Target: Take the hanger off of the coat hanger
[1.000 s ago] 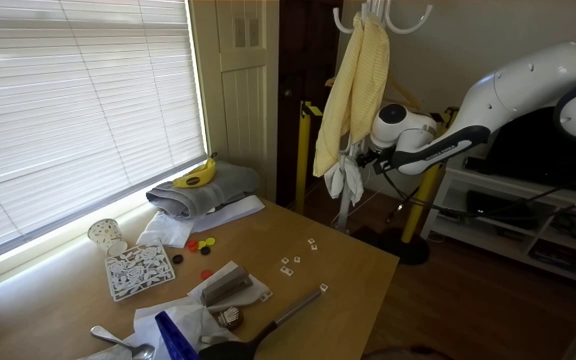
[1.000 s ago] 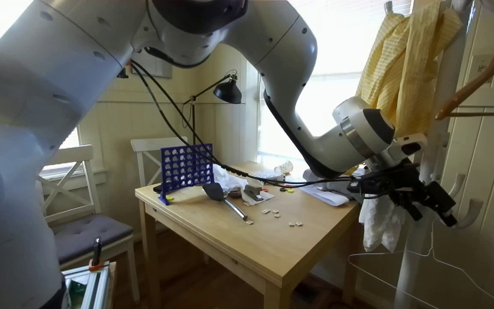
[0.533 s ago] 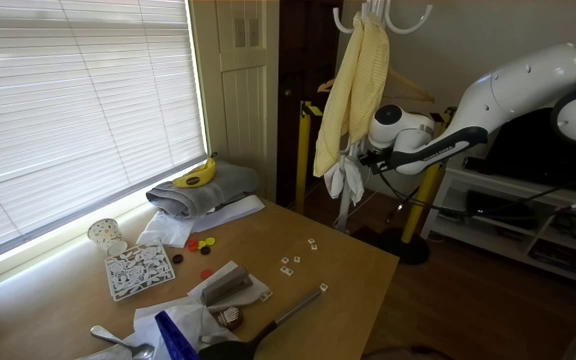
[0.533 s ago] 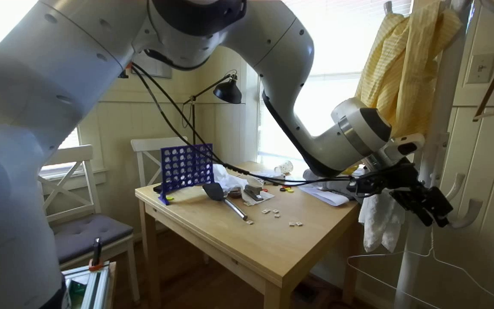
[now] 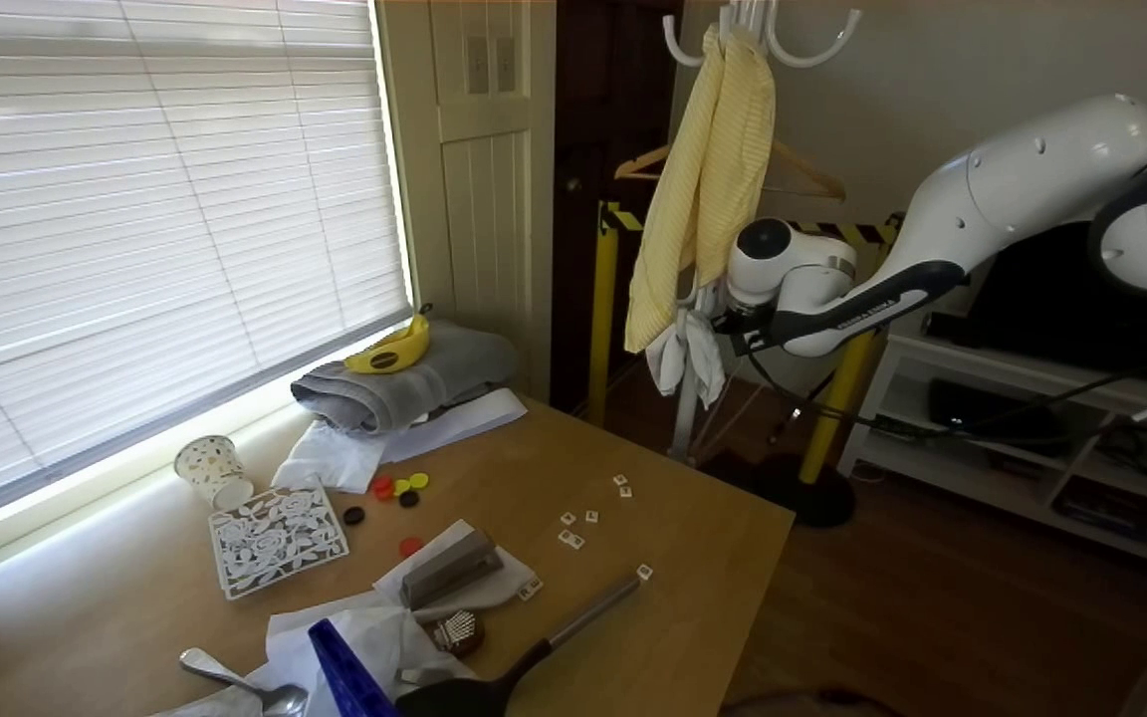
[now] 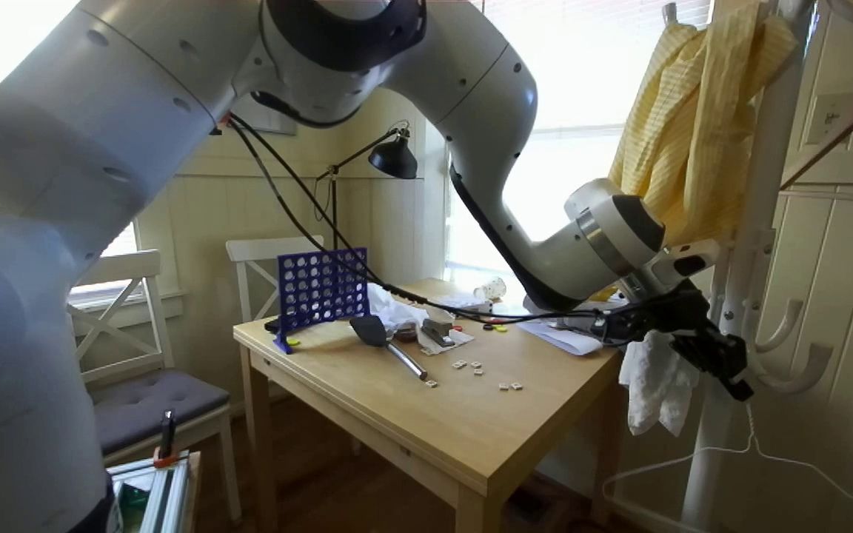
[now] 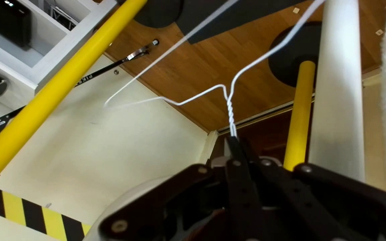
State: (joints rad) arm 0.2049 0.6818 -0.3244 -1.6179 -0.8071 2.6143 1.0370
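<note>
We see the hanger as thin white wire, twisted at the neck, which the gripper pinches between its fingertips. In an exterior view it hangs just beside the pole of the coat hanger, neck upward, long axis running crosswise and dipping rightward.

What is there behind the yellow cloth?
In an exterior view, a wooden hanger and striped tape show on both sides of the yellow cloth; their middles, like part of the stand, are covered.

The robot arm reads "FRANKA EMIKA".
</note>
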